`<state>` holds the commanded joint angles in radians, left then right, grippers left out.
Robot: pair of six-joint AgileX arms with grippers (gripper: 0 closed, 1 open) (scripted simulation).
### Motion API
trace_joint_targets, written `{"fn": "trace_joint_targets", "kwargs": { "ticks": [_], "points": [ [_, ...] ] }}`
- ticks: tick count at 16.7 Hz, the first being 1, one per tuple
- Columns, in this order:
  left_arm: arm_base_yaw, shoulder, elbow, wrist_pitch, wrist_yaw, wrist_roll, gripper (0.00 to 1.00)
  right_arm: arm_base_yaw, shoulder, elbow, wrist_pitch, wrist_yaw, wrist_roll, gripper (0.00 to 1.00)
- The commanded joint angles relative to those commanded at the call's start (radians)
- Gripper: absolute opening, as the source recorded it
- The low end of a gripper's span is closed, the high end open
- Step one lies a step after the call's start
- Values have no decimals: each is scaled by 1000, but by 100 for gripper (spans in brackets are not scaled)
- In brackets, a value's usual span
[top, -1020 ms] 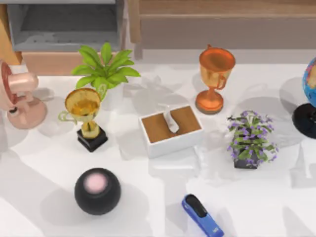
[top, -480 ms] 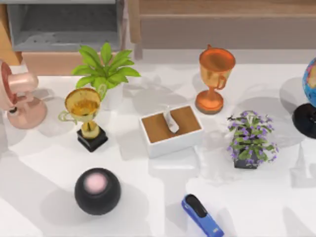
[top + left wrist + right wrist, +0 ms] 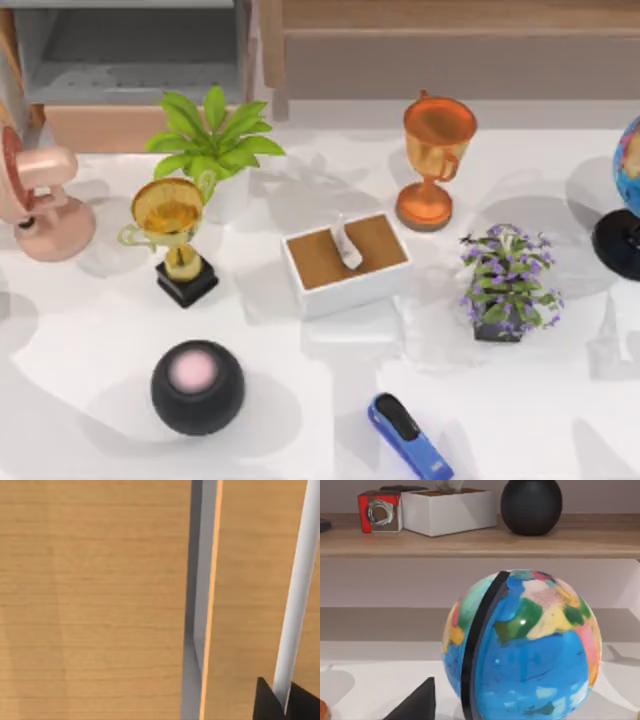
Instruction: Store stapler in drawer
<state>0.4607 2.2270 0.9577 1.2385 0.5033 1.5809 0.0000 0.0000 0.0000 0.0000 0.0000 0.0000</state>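
Stapler (image 3: 410,436) sits on the white surface (image 3: 80,340) at the near edge, right of centre, in the top view. Long axis runs diagonal: one end points up-left toward the tissue box (image 3: 347,262), the other down-right toward the frame's bottom edge. Black top piece faces up. Nothing touching it.

Drawer (image 3: 130,55) is at the far left, pulled open, grey interior visible, tan front panel facing the surface. Well apart from the stapler, with the green plant (image 3: 213,140), gold trophy (image 3: 172,235) and black sphere (image 3: 197,386) between them.

Other items: pink fan (image 3: 35,195) at left edge, orange trophy (image 3: 435,160) far centre-right, purple flower pot (image 3: 507,285) right of the tissue box, globe (image 3: 625,195) at right edge.

Left wrist view: wood grain panels with a grey gap, close up; a dark end effector part at the frame edge, open or closed: cannot tell.

Right wrist view: globe (image 3: 522,647) close in front, shelf (image 3: 480,542) behind it. Right end effector state: cannot tell.
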Motion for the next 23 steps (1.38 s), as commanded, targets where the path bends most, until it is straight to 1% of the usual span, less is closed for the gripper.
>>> {"fn": "trace_joint_targets", "kwargs": {
  "ticks": [7, 14, 20, 23],
  "points": [
    [16, -17, -34, 26, 15, 2, 0, 0, 0, 0, 0, 0, 0, 100],
    [89, -99, -249, 134, 87, 5, 0, 0, 0, 0, 0, 0, 0, 100],
    [95, -109, -260, 147, 98, 8, 0, 0, 0, 0, 0, 0, 0, 100],
    [135, -135, -326, 186, 137, 10, 0, 0, 0, 0, 0, 0, 0, 100]
  ]
}}
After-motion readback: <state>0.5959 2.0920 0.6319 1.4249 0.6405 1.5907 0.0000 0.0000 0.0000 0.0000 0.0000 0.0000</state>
